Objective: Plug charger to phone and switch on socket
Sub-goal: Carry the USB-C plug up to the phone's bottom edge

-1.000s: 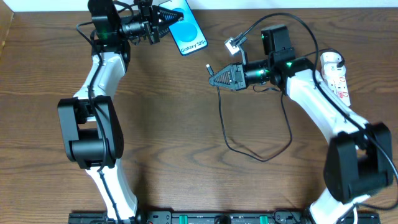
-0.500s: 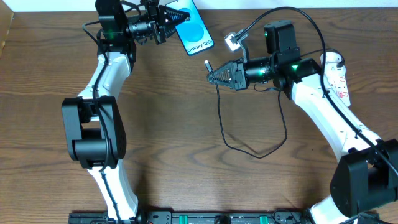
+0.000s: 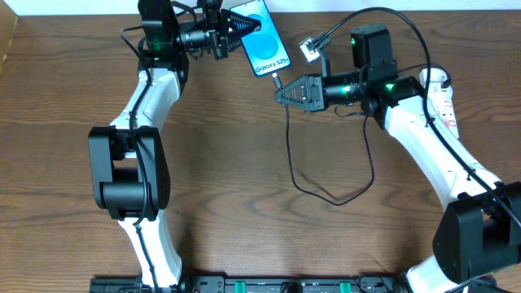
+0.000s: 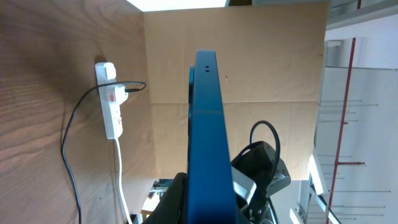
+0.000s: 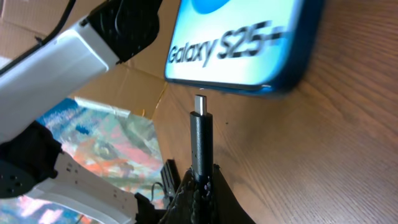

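My left gripper (image 3: 238, 28) is shut on the phone (image 3: 266, 42), blue with "Galaxy S25" text, held at the table's far edge; in the left wrist view the phone (image 4: 207, 130) shows edge-on between the jaws (image 4: 205, 199). My right gripper (image 3: 285, 91) is shut on the charger's black connector (image 5: 200, 140), whose metal tip sits just short of the phone's bottom edge (image 5: 249, 43). The black cable (image 3: 326, 183) loops across the table. The white socket strip (image 3: 440, 98) lies at the right and also shows in the left wrist view (image 4: 111, 102).
A small white and grey block (image 3: 308, 50) hangs by the right arm near the phone. The table's far edge runs just behind the phone. A white cord (image 4: 121, 180) runs from the strip.
My left gripper has carried the phone to the right and down. My right gripper has moved up with the connector, so the tip is now almost at the phone's bottom edge.
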`<state>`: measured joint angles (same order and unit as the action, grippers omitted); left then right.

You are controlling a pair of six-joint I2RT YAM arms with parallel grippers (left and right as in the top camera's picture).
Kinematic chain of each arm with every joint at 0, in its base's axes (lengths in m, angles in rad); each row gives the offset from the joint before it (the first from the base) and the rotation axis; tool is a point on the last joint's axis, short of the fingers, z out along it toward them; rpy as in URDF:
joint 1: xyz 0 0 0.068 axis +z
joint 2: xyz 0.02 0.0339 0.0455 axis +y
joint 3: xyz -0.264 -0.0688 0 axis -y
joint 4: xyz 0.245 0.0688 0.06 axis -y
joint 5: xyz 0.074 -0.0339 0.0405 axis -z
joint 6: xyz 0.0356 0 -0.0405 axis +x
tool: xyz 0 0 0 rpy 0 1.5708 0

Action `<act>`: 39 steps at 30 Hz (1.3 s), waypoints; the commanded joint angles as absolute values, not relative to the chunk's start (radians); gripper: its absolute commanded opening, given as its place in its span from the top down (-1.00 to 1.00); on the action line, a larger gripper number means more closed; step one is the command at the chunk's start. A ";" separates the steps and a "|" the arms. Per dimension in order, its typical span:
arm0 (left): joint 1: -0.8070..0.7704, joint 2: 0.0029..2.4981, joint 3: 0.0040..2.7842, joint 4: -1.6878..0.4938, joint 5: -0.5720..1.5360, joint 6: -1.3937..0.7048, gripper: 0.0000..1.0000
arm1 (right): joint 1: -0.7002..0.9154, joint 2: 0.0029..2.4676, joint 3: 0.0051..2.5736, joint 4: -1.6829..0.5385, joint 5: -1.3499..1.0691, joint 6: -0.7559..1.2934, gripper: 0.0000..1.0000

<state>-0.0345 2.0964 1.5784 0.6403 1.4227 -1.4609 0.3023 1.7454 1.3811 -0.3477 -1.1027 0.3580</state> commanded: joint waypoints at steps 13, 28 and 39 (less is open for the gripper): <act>-0.031 2.072 1.588 0.661 1.431 -1.407 0.85 | 0.283 1.761 1.368 -0.340 -1.245 0.437 0.98; -0.036 2.072 1.588 0.661 1.431 -1.392 0.85 | 0.283 1.764 1.345 -0.279 -1.210 0.501 0.98; -0.051 2.072 1.588 0.661 1.431 -1.393 0.85 | 0.283 1.766 1.345 -0.280 -1.191 0.501 0.98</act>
<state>-0.0437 2.0964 1.5784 0.6491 1.4227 -1.4094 0.2836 1.7588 1.3506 -0.2825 -1.1950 0.4911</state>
